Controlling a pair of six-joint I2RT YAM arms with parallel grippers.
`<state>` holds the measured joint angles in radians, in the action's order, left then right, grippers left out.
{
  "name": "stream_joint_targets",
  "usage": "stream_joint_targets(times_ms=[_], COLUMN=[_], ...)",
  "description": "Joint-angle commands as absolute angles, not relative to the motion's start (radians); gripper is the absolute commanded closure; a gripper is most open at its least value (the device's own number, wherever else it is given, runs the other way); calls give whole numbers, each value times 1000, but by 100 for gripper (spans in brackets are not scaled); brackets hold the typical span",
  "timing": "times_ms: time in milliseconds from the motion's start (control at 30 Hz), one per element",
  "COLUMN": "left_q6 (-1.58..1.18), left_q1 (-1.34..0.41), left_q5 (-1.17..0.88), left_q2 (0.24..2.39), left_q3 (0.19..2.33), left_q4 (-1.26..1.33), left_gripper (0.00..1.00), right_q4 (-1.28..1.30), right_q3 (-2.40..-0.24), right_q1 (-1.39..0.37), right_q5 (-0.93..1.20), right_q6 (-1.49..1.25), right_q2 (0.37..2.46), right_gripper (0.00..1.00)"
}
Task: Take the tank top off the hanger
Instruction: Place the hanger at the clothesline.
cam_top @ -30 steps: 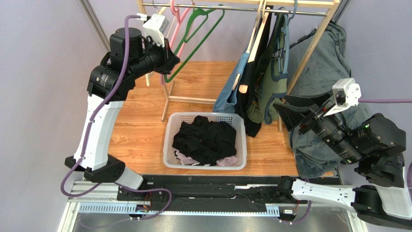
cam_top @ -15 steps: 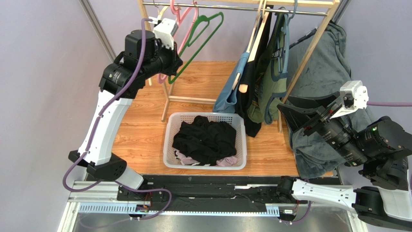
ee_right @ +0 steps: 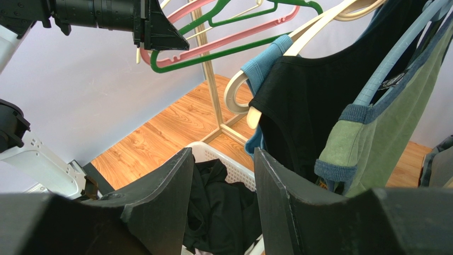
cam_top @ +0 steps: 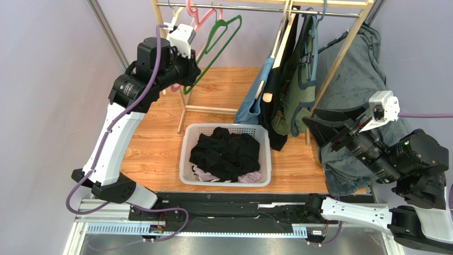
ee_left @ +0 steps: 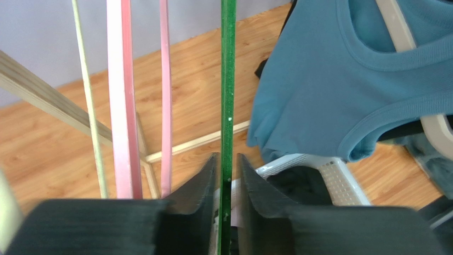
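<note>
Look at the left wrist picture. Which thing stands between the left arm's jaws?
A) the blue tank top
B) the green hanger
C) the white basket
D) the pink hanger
B: in the left wrist view the green hanger runs straight down between the left arm's jaws, while the pink hanger hangs off to one side of them.
</note>
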<state>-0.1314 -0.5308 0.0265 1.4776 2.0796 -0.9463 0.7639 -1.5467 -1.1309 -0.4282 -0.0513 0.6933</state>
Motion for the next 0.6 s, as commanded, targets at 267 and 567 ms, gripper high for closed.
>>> stream_joint_targets(times_ms=[267,567], left_q6=[-23,93], left_q1=[-534,-534], left_q5=[-219,-502], left_q2=[1319,1172], left_q3=[2128,2100], left_q4=[-894,-949], left_gripper=[5,4], right_q4=[652,584], right_q3=[-1722,-1954], right_q1=[-1132,-1075], right_q5=[-570,-729], right_q6=[-17,-60], right_q2=[1004,1325], right_gripper=[36,21])
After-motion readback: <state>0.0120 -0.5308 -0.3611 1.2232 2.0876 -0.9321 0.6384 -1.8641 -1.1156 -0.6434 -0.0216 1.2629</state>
